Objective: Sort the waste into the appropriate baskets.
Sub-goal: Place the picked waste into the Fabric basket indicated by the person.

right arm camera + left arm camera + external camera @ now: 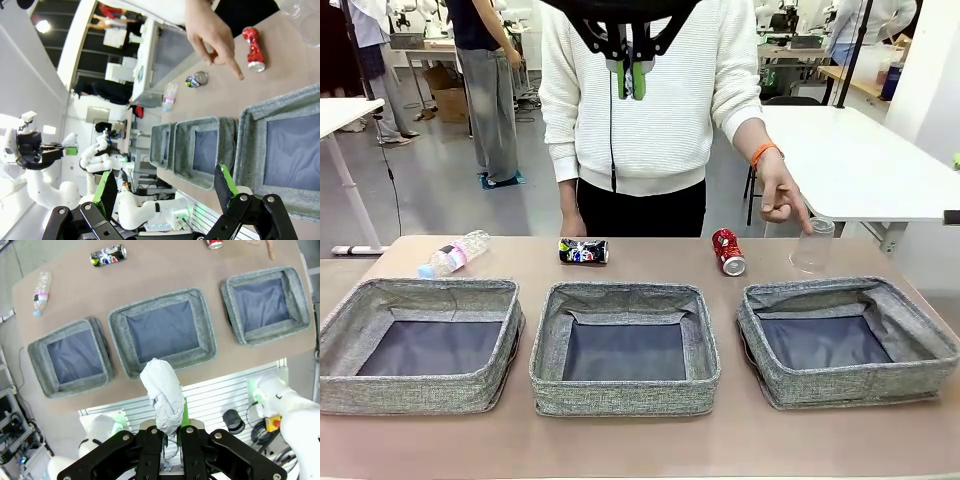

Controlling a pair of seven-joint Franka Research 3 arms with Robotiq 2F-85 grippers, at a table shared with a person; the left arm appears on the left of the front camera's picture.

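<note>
The left gripper is squeezed tight on the small white paper wad. The wad sits in the lower middle of the left wrist view, high above the near wall of the middle basket. It looks very light, soft and squashy, so I think a pinch on its bottom end is enough, and a drop would not hurt it. The right gripper has its fingers wide apart with nothing in them, and the red can and clear cup are on the table right of the middle in the front view.
</note>
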